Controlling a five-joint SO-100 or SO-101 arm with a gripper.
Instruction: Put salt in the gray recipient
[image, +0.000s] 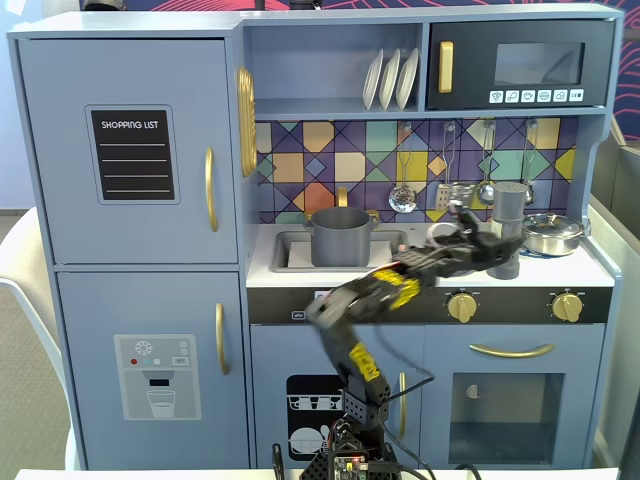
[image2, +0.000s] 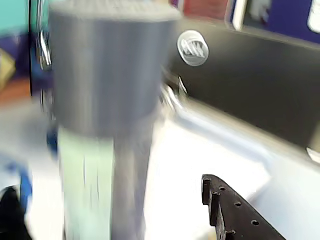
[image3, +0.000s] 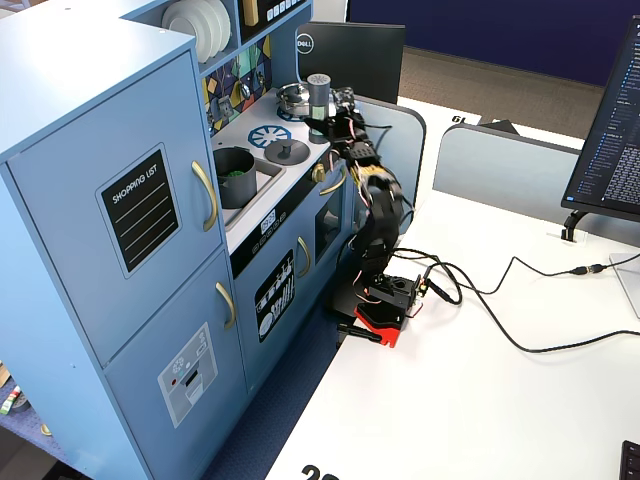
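The salt shaker is a tall grey cylinder with a wider top, standing on the toy kitchen's stove top at the right. It fills the blurred wrist view and shows in the other fixed view. My gripper reaches over the counter and is open around the shaker's lower body. One black finger stands clear to its right, the other is at the lower left edge. The grey pot sits in the sink to the left.
A steel pan stands right of the shaker. A grey lid lies on the stove. Utensils hang on the tiled back wall. A black Dell monitor stands behind the kitchen. Gold knobs line the front.
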